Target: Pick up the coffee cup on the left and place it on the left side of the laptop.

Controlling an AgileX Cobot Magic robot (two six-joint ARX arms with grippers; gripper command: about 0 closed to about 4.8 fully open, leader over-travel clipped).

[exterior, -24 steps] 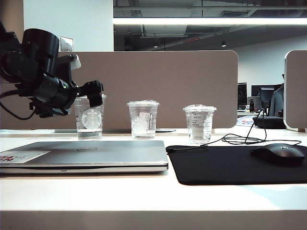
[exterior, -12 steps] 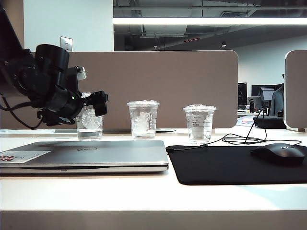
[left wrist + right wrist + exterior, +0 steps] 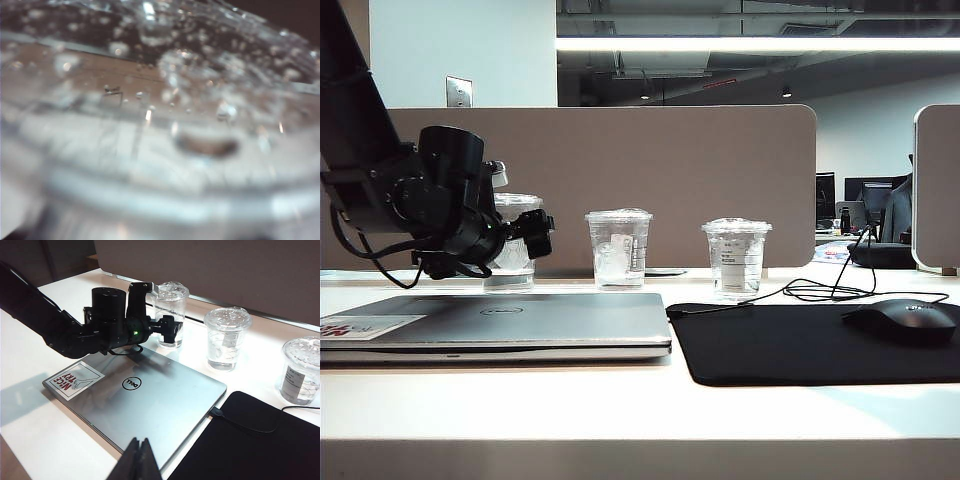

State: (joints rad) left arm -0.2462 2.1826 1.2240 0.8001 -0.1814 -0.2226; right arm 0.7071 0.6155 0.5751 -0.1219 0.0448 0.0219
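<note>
The coffee cup (image 3: 516,207), the tall clear one with a lid, stands on the table behind the closed silver laptop (image 3: 520,320), at the left end of a row of cups. My left gripper (image 3: 538,238) is open at the cup's body and hides its logo. From the right wrist view one finger (image 3: 172,329) lies across the near side of the coffee cup (image 3: 170,297); the other is hidden. The left wrist view is filled by the blurred cup lid (image 3: 165,100), very close. My right gripper (image 3: 140,455) is shut, hanging over the laptop's (image 3: 150,400) near edge.
Two shorter clear cups stand to the right, the middle one (image 3: 618,250) and the labelled one (image 3: 736,258). A black mouse mat (image 3: 810,345) with a mouse (image 3: 900,320) and a cable (image 3: 810,292) lies right of the laptop. A beige partition (image 3: 670,170) closes the back.
My left arm has come down and moved right, bringing the open gripper from above the cup's rim to its body. The cup and the right gripper have not moved.
</note>
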